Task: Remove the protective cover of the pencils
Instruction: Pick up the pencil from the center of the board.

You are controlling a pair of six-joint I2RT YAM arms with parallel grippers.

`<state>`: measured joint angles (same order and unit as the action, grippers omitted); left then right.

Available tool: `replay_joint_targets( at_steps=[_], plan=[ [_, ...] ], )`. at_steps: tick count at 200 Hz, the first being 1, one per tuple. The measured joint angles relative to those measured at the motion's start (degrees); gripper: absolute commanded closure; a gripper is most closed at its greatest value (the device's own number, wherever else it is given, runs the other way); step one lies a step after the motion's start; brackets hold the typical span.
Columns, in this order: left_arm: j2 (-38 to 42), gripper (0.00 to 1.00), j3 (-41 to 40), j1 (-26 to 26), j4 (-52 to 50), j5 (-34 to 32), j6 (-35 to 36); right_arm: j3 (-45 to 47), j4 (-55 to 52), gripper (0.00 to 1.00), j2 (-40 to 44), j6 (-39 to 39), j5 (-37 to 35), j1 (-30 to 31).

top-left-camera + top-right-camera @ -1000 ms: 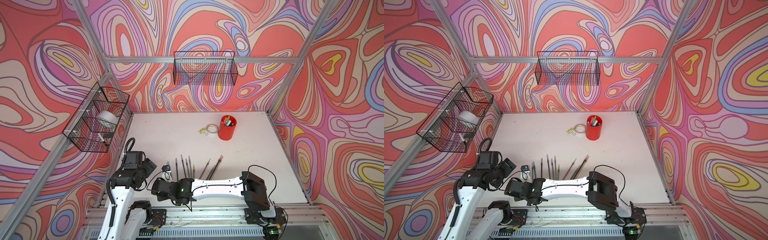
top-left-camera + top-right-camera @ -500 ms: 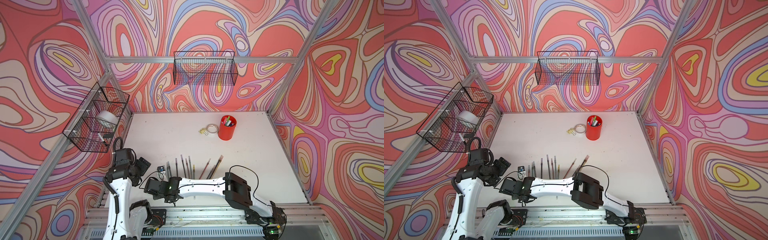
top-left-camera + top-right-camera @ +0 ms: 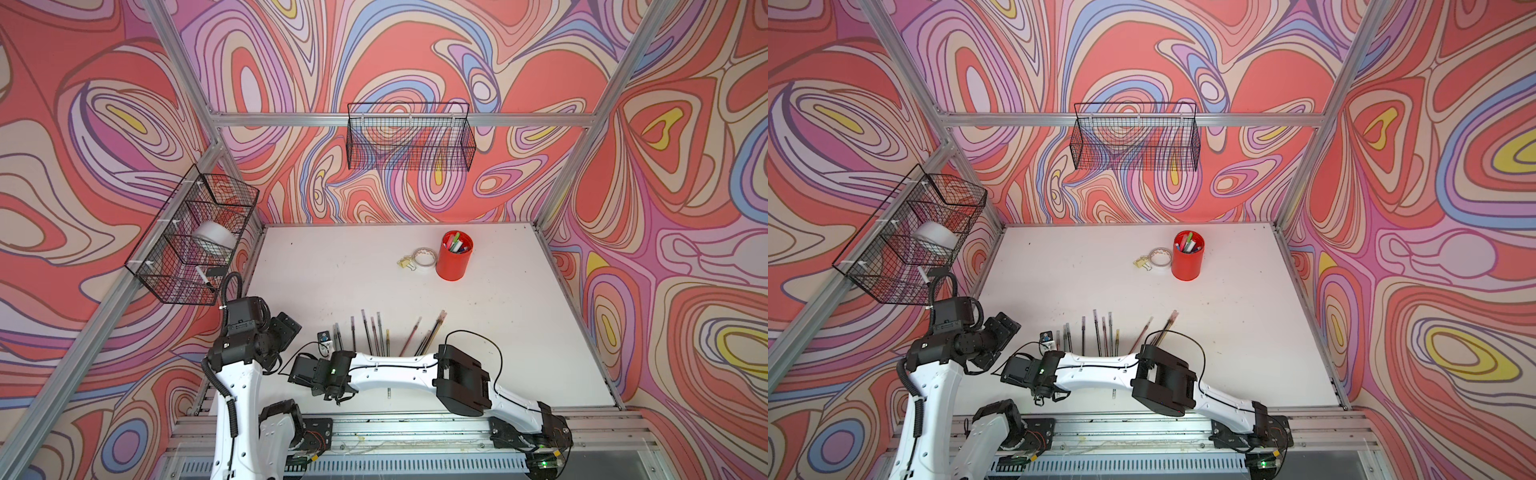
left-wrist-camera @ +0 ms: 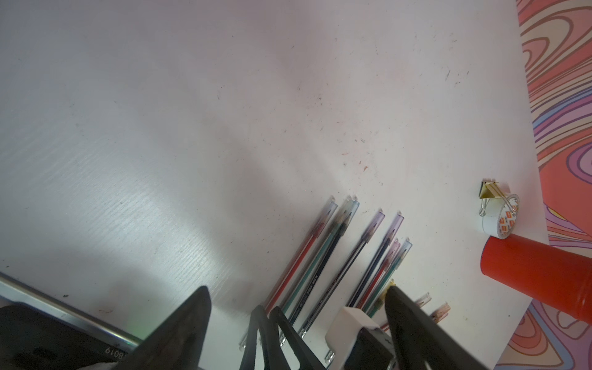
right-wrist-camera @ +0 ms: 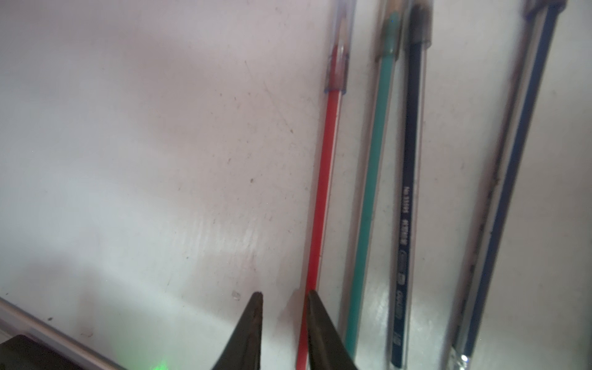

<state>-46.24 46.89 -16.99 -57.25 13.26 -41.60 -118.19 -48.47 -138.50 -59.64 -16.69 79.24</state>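
Several thin pencils (image 3: 374, 332) (image 3: 1100, 332) lie side by side near the table's front, each tip under a clear protective cover (image 4: 330, 211) (image 5: 338, 64). My right gripper (image 3: 338, 400) (image 3: 1044, 398) points down at the near ends of the leftmost pencils. Its jaws are open only a narrow gap (image 5: 284, 293). The red pencil (image 5: 323, 176) runs along the inner edge of one finger and is not pinched. Green (image 5: 371, 176) and dark blue (image 5: 408, 160) pencils lie beside it. My left gripper (image 3: 291, 328) (image 4: 296, 288) hovers wide open left of the row, holding nothing.
A red cup (image 3: 455, 259) holding markers stands at the back, with a tape roll (image 3: 424, 257) and a binder clip (image 3: 405, 262) beside it. Wire baskets hang on the back wall (image 3: 409, 137) and the left wall (image 3: 195, 237). The right forearm crosses over the pencils' near ends.
The right arm has lowered toward the table, bringing its gripper to the leftmost pencils. The left gripper has barely moved.
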Motion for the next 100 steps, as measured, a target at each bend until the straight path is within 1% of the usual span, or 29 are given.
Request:
replay_joint_targets(
  at_steps=[35,66,100],
  plan=[
    [0.1,0.13,0.0,0.0,-0.2,0.0,0.0,0.0,-1.3,0.7,0.0,0.0,-0.5,0.0],
    [0.4,0.13,0.0,0.0,-0.4,0.0,0.0,-0.2,-1.6,0.7,-0.2,-0.1,0.1,-0.2],
    [0.5,0.13,0.0,0.0,-0.7,0.0,0.0,-2.2,-1.9,0.71,-2.4,-0.7,1.6,-0.9]
  ],
)
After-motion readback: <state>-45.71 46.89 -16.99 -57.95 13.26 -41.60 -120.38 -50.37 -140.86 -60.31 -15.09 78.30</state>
